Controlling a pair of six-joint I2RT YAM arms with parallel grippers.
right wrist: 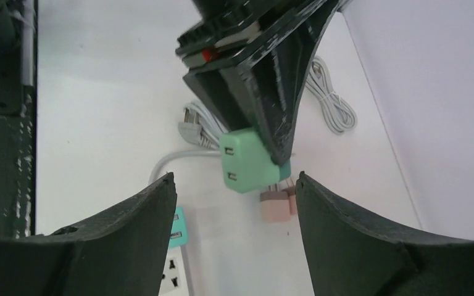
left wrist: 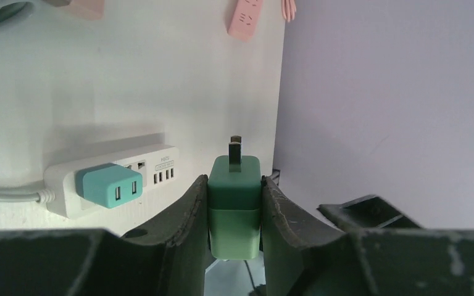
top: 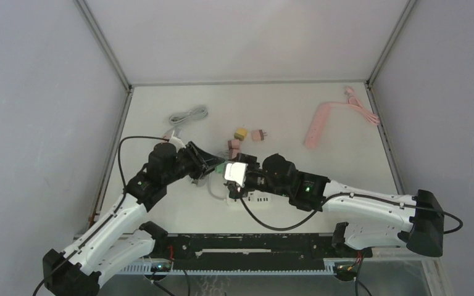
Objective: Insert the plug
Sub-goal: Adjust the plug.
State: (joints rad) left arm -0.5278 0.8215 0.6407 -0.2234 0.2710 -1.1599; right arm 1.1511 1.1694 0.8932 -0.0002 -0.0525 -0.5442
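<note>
From above, we see both arms meeting over the pale desk (top: 296, 111), near the white rectangular plastic power strip (top: 257, 199). At the left wrist, the left fingers (left wrist: 191, 209) are clenched on the small green boxy plastic plug (left wrist: 234, 206), which is raised off the desk with its prong pointing away, beside the strip carrying a teal adapter (left wrist: 108, 185). At the right wrist, the right fingers (right wrist: 142, 216) are spread wide, not touching the plug.

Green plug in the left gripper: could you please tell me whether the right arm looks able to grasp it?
Probably yes: the right gripper is open and faces the green plug with nothing between them, though the left gripper clamps two of its sides.
</note>
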